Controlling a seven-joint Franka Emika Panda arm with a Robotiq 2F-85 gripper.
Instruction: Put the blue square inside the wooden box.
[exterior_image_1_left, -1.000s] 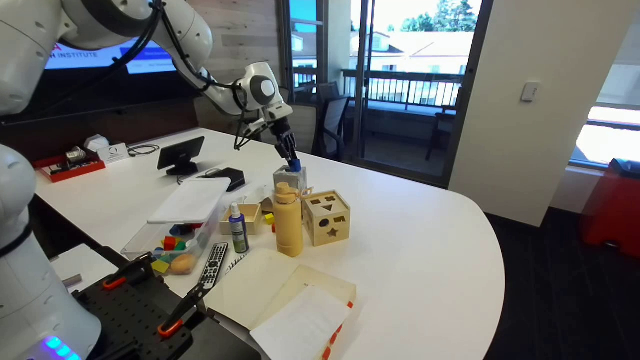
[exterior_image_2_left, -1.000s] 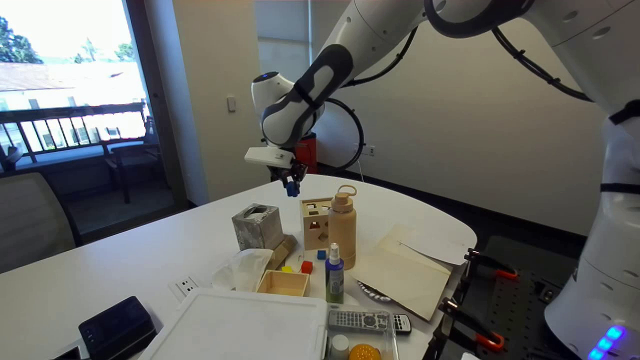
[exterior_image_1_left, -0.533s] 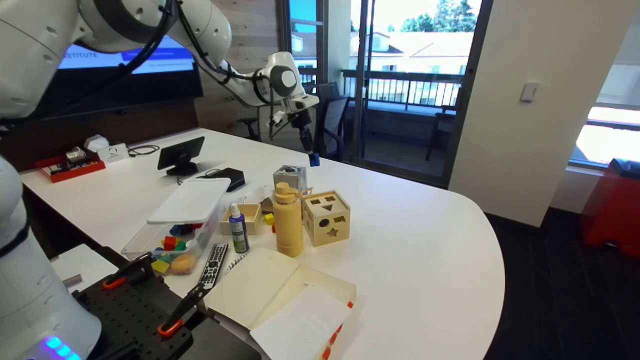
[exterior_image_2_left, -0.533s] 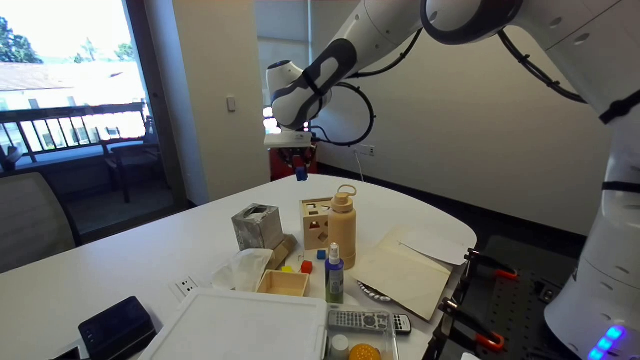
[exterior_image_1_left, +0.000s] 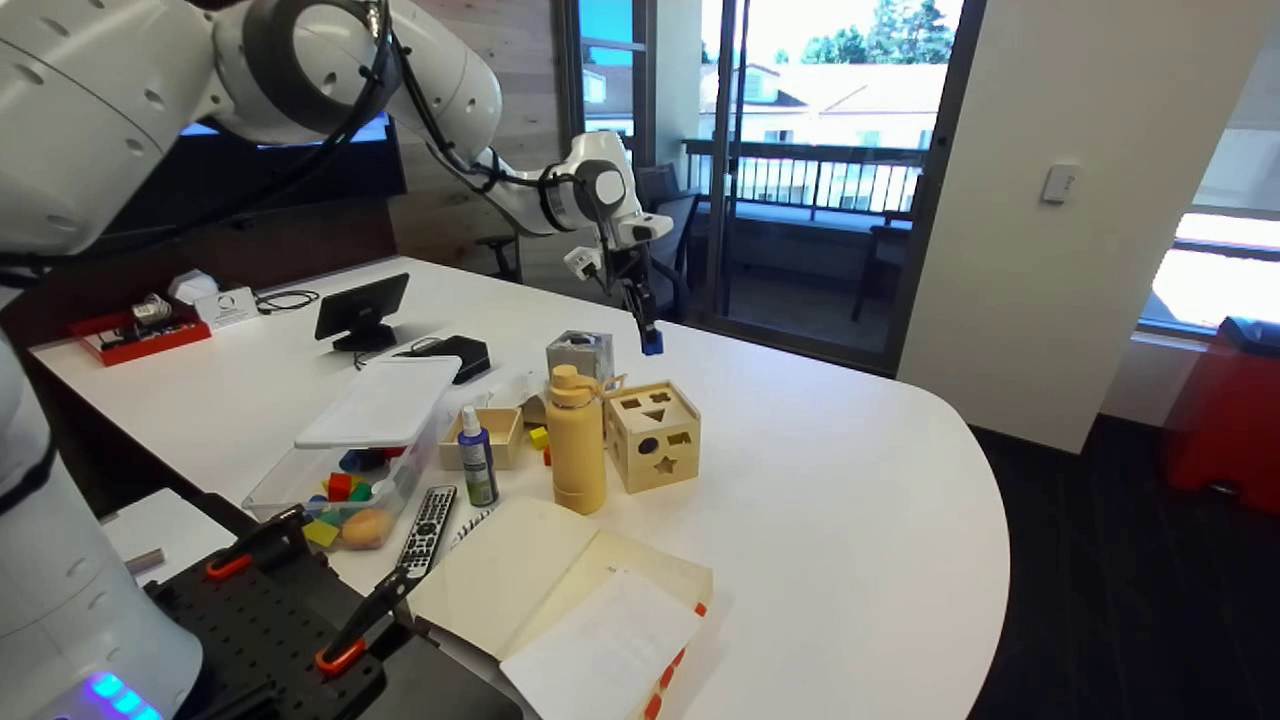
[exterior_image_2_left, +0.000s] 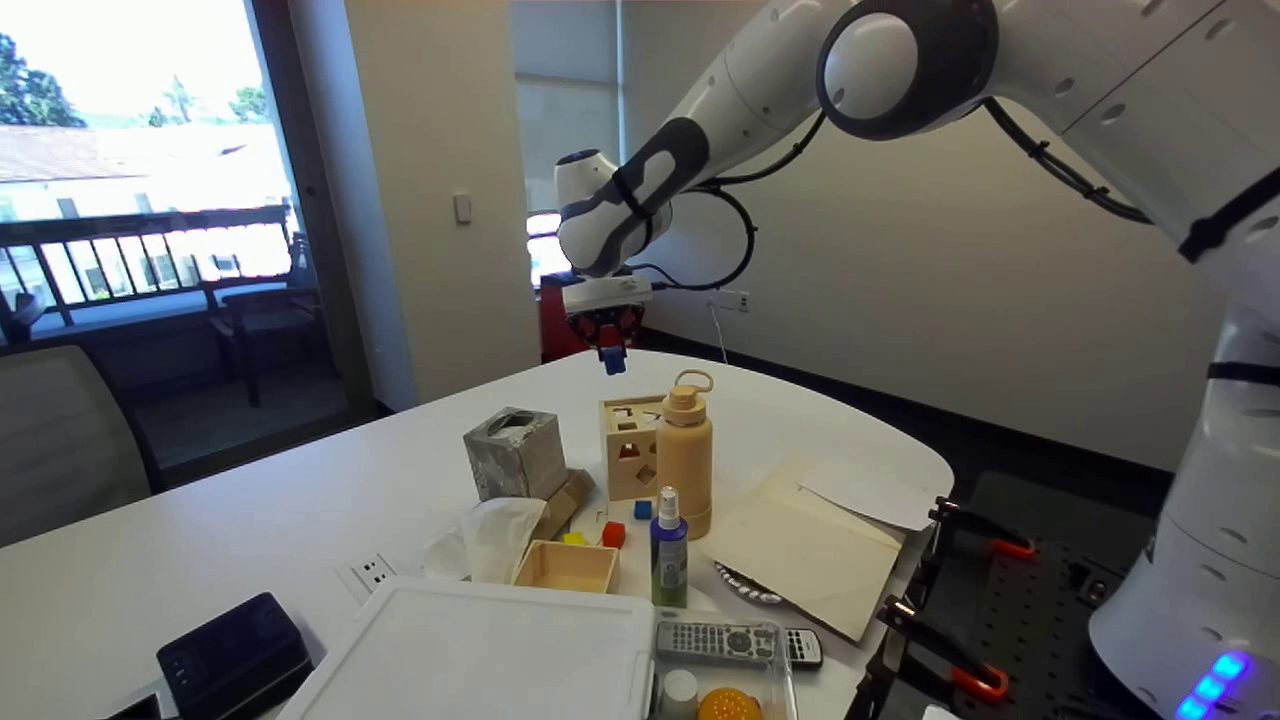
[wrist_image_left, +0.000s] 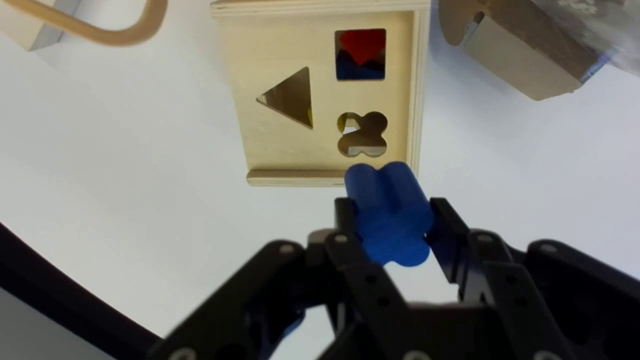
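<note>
Up near the wooden box (wrist_image_left: 325, 92), the jaws pinch the blue lobed block (wrist_image_left: 395, 215); I'd get it right over the clover hole (wrist_image_left: 363, 134), lobes matched, then ease straight down. A red piece (wrist_image_left: 361, 44) and something blue (wrist_image_left: 357, 70) show inside; the clear bin (exterior_image_1_left: 276, 487) holds a bunch of blocks (exterior_image_1_left: 340, 487)

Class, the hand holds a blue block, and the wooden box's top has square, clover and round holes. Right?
Round is wrong: the wrist view shows a triangular hole in the top of the wooden box. The hand holds a blue block, and the square hole and clover hole are right.
</note>
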